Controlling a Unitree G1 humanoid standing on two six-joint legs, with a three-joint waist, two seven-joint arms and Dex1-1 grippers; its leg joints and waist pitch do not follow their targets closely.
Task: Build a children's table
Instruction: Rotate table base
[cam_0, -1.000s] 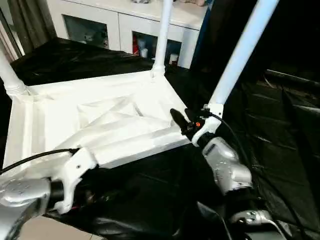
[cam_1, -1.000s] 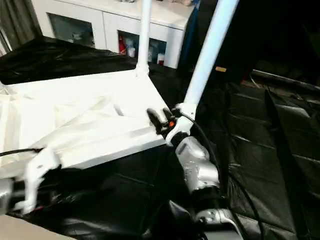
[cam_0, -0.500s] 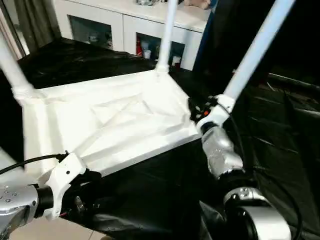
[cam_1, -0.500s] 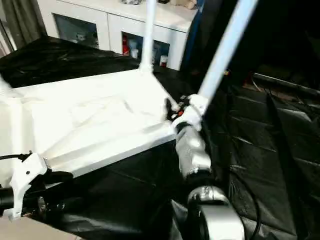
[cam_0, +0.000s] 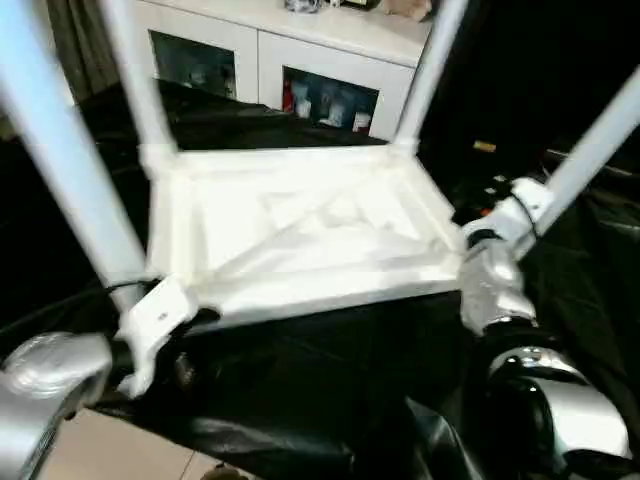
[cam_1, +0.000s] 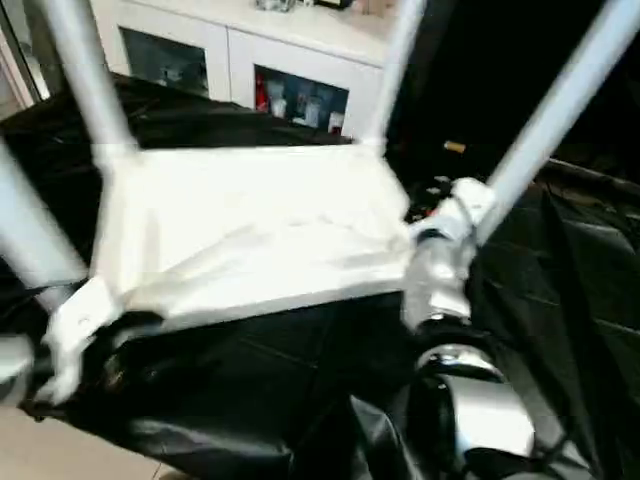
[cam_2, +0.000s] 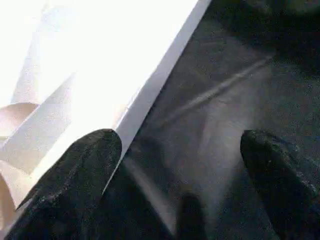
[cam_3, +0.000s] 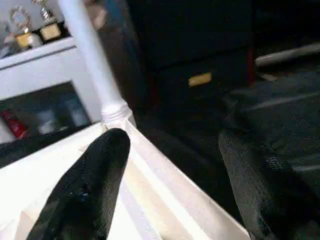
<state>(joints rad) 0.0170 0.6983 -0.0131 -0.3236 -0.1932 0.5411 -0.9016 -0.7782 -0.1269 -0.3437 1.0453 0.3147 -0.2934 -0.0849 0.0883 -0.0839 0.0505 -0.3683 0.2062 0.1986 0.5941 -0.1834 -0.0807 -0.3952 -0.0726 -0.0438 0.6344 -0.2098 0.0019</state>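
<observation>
The children's table (cam_0: 300, 230) lies upside down on a black sheet, ribbed underside up. Its legs stand up from the corners: near left (cam_0: 60, 170), far left (cam_0: 135, 80), far right (cam_0: 430, 70) and near right (cam_0: 600, 130). My left gripper (cam_2: 177, 165) is open at the near left corner. The table's front edge (cam_2: 150, 95) runs between its fingers. My right gripper (cam_3: 177, 185) is open at the near right corner, astride the right rim (cam_3: 165, 175). One of its fingers (cam_3: 95, 185) is over the underside and the other is outside it. Ahead of it rises the far right leg (cam_3: 90, 50).
A white cabinet (cam_0: 250, 50) with glass doors stands behind the table. The black sheet (cam_0: 300, 400) covers the surface around and in front of it. Pale floor (cam_0: 110, 450) shows at the near left. Dark furniture stands at the far right.
The head camera has swung, so the near left and far left legs now show. My left gripper's fingers have spread wider. Both grippers stay at the table's near corners.
</observation>
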